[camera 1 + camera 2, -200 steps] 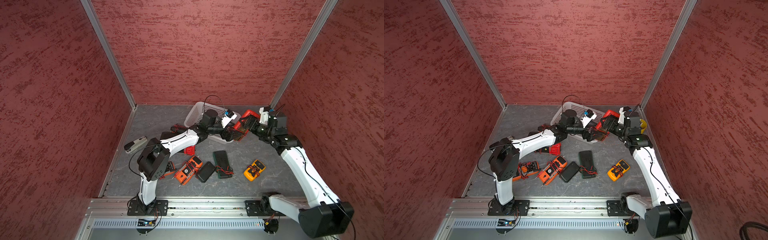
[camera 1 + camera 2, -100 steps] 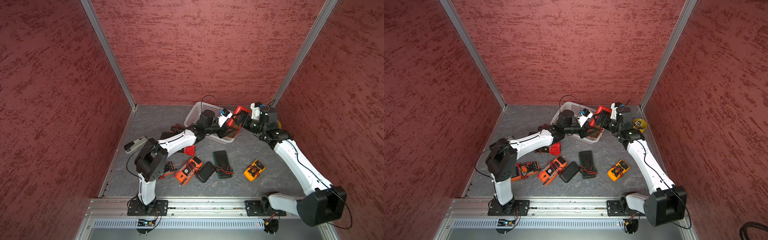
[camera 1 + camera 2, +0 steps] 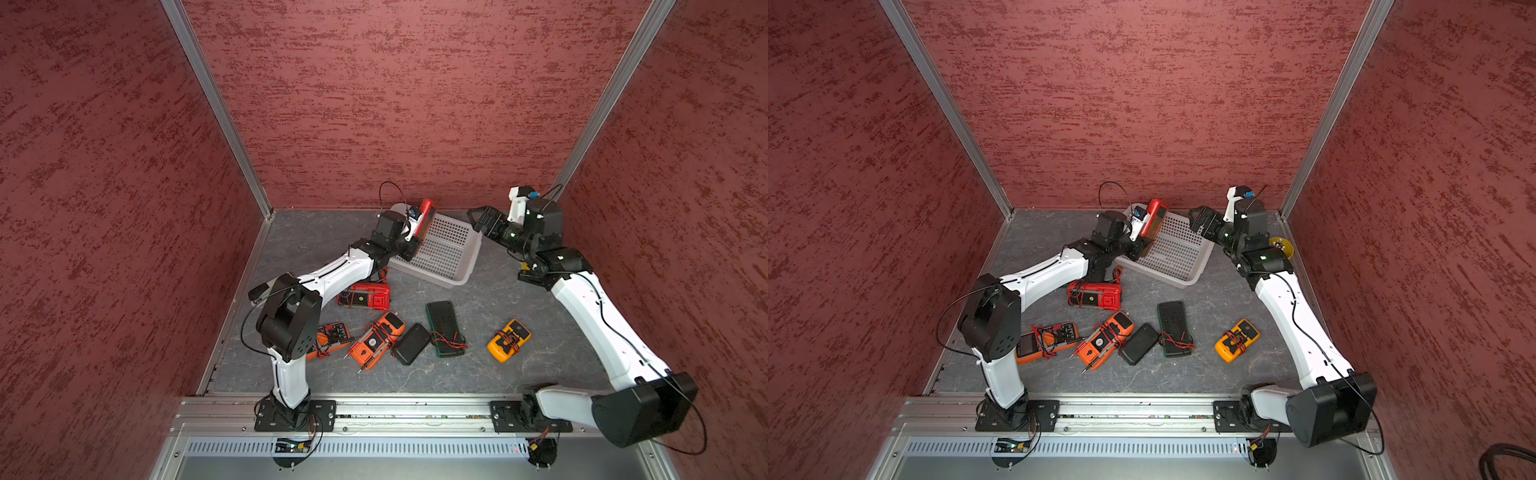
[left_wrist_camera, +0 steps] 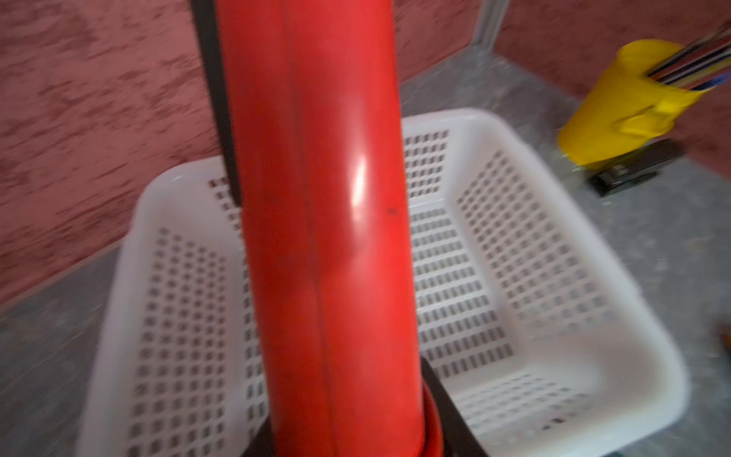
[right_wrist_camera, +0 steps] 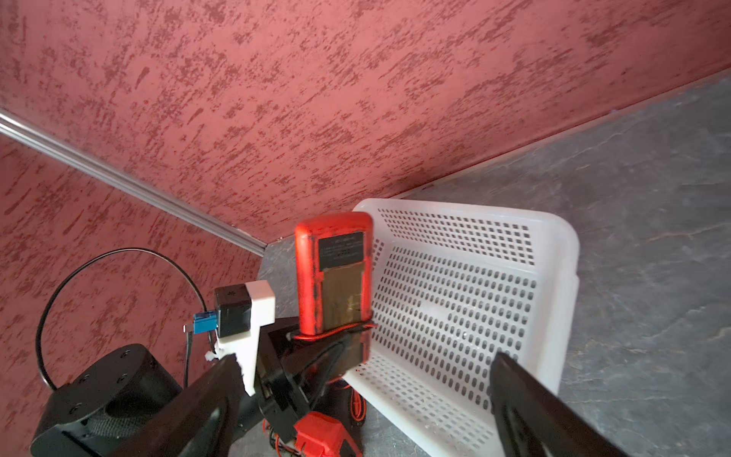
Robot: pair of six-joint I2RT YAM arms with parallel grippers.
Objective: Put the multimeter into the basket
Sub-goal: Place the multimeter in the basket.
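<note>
Red multimeter [image 3: 424, 216] stood clamped in the left fingers [image 5: 316, 356] over the 10 o'clock rim of the basket [image 3: 444, 249]; the right fingers [image 5: 522, 403] gaped empty. Next move probably needed lowering it inside, then release.

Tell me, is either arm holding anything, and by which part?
The left gripper clamps the red multimeter by its lower end, upright. The right gripper is open, empty.

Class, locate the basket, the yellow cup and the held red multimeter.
basket [image 3: 446, 249], a top view, perforated floor.
yellow cup [image 4: 617, 114], left wrist view, side wall.
red multimeter [image 5: 336, 277], right wrist view, back face.
</note>
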